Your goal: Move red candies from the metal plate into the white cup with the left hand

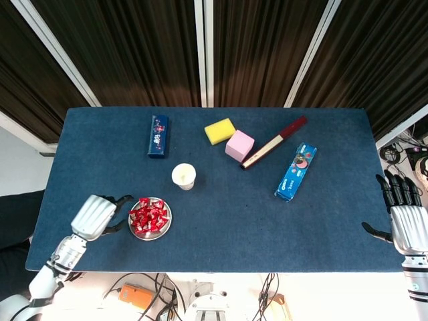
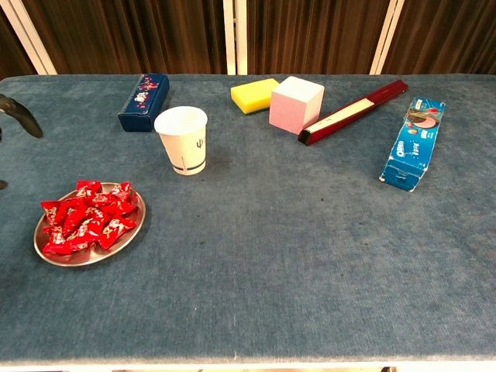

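Red wrapped candies lie heaped on a round metal plate near the table's front left. Behind it stands the white paper cup, upright. My left hand hovers over the table just left of the plate, fingers apart and pointing toward the candies, holding nothing. Only a dark fingertip of it shows at the left edge of the chest view. My right hand stays open off the table's right edge, far from the plate.
A dark blue box lies behind the cup. A yellow sponge, a pink cube, a long red box and a blue cookie box lie toward the back right.
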`<state>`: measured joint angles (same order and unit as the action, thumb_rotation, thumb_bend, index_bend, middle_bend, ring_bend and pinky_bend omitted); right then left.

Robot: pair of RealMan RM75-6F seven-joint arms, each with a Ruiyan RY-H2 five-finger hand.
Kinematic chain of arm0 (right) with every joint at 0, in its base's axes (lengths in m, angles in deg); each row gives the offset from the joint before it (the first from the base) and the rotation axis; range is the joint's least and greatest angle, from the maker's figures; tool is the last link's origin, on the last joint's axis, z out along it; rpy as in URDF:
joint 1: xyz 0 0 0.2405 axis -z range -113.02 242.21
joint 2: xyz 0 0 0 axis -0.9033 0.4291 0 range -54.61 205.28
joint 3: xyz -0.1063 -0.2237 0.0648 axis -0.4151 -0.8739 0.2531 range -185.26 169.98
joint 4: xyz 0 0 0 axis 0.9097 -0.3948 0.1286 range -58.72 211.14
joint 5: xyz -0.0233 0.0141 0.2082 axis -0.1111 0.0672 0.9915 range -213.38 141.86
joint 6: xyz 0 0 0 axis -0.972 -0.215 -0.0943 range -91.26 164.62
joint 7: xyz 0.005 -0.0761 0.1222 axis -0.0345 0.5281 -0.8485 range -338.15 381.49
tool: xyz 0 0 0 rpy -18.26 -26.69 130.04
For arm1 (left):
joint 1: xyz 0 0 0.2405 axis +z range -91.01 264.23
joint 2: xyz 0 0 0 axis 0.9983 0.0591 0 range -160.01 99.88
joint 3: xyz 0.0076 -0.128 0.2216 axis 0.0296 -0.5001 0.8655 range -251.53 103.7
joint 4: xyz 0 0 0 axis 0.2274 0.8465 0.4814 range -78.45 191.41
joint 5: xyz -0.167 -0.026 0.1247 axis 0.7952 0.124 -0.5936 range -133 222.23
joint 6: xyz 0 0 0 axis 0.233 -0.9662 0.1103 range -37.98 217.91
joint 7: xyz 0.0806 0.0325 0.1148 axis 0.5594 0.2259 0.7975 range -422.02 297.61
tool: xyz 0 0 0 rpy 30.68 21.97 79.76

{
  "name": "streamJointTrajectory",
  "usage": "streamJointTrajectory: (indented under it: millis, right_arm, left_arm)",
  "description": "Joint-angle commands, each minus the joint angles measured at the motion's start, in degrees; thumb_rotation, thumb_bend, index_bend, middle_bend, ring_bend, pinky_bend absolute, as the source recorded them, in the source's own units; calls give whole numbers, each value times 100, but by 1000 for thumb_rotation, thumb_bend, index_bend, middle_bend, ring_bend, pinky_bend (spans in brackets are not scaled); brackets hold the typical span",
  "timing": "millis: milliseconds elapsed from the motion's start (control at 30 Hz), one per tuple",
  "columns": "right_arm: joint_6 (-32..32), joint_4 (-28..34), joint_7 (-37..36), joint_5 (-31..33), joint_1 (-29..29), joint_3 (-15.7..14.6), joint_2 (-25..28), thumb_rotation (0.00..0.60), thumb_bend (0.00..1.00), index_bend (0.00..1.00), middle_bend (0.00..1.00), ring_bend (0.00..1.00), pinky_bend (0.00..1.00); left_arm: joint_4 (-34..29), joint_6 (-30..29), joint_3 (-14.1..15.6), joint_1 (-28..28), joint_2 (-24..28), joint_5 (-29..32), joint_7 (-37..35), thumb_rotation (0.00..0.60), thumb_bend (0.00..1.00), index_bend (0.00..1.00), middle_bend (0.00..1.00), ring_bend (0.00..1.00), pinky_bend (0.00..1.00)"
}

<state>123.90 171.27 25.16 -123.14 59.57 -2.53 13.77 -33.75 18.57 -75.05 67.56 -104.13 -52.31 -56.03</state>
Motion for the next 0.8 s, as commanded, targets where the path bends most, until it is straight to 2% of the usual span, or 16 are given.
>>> streamJointTrajectory:
  millis: [33, 200, 367, 800]
  right_arm:
    - [-11, 4, 3, 7, -2, 0, 5, 600, 111, 0, 16, 0, 0]
    - [-30, -3, -16, 34, -4, 3, 8, 600, 110, 0, 16, 0, 0]
    - [-94, -45, -64, 85, -19, 3, -13, 600, 110, 0, 16, 0, 0]
    - [-118, -168, -199, 146, -18, 17, -52, 600, 110, 0, 16, 0, 0]
  left_arm:
    - [99, 377, -18, -265, -248, 138, 67, 600, 230, 351, 880, 823, 843]
    - [192, 701, -9, -394, -383, 420, 270, 600, 233, 352, 907, 850, 850]
    - [254, 901, 65, -466, -452, 592, 172, 600, 234, 359, 911, 857, 850]
    - [484, 1096, 121, -629, -702, 813, 99, 600, 234, 391, 914, 861, 850]
